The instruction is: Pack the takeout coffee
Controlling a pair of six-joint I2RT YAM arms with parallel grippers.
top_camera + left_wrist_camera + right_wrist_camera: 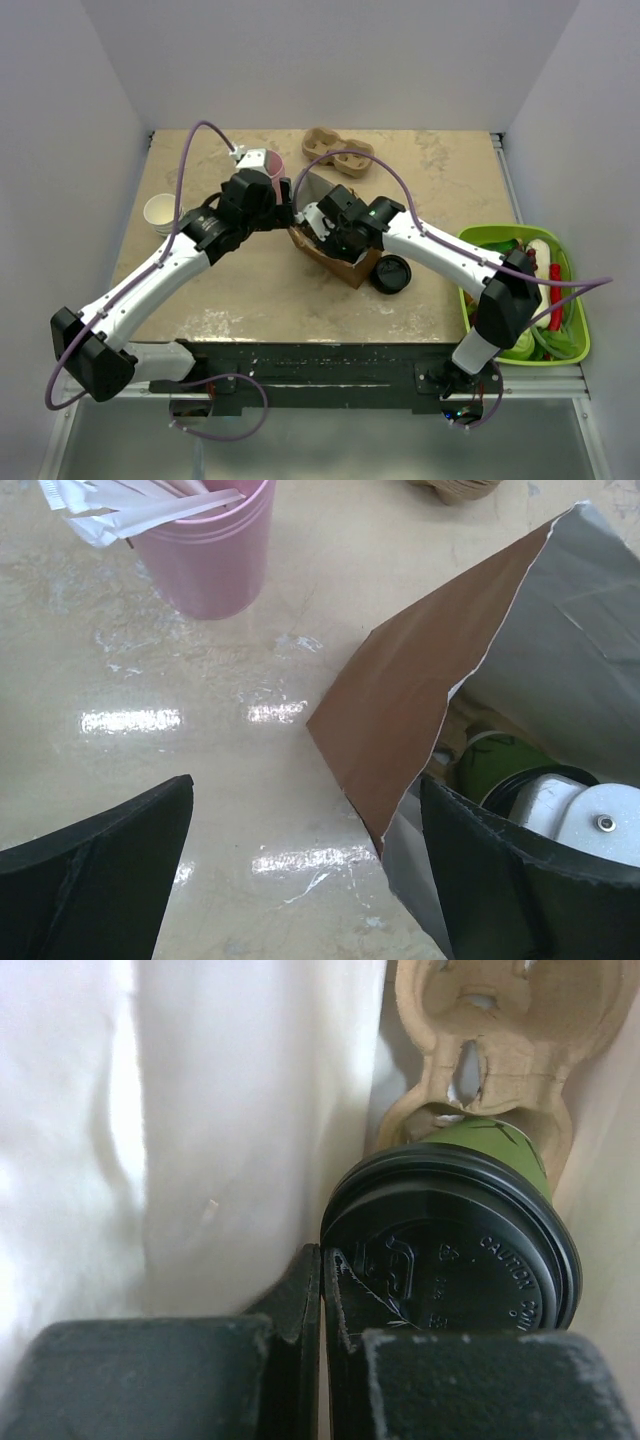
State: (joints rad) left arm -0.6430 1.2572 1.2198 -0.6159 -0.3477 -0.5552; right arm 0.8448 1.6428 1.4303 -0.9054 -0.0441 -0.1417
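Closed right pincer (322, 1260) hides part of the black lid (450, 1250).

The table (250, 300) has a beige, stone-patterned top with a glossy sheen, and near its middle stands an open brown paper bag (338, 264) with a round black lid (391, 273) just beside its near-right corner; from above I can't tell what is under the lid. At the far edge lies a moulded cardboard cup carrier (338, 155), left of it stands a pink cup (272, 162), and nearer the left edge a stack of white paper cups (160, 212) stands upright. A green basket (500, 231) of vegetables sits at the right edge, on the top or beside it, I can't say.
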